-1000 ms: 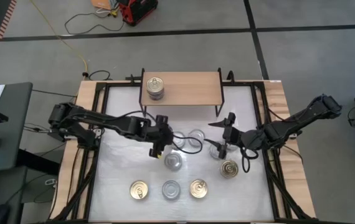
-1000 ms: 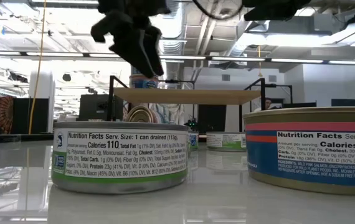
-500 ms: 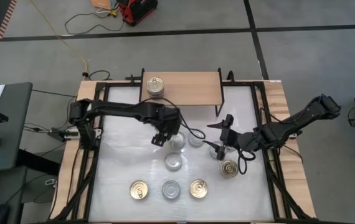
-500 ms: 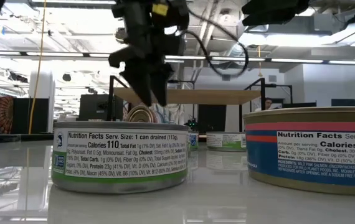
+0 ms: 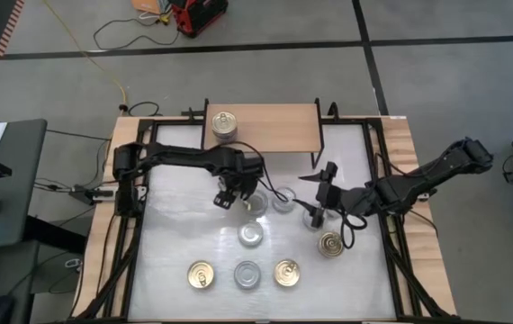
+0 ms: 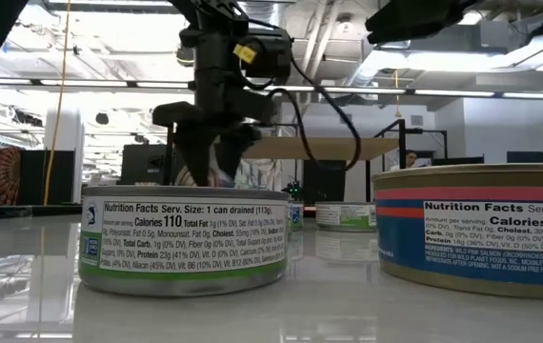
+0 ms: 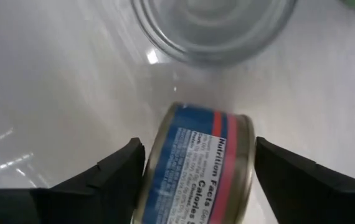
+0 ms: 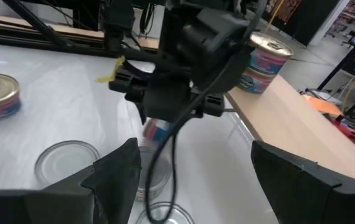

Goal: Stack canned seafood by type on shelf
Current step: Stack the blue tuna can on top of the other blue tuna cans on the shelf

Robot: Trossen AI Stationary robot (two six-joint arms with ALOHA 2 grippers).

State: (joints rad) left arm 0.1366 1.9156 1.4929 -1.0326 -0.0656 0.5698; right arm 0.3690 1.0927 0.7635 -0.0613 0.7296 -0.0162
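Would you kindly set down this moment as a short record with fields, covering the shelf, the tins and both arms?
shelf: light-wood board at the table's far edge
on shelf: two stacked gold-topped tins, left end
left pincer: low over the table, fingers astride a tipped blue-and-red tin, not yet closed on it
right pincer: open, waiting near a silver-topped tin
front row: gold, silver, gold

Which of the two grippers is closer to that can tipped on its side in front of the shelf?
Left. The left gripper is right at the tipped can, fingers open on either side. The right gripper hangs farther off, open, across the table.
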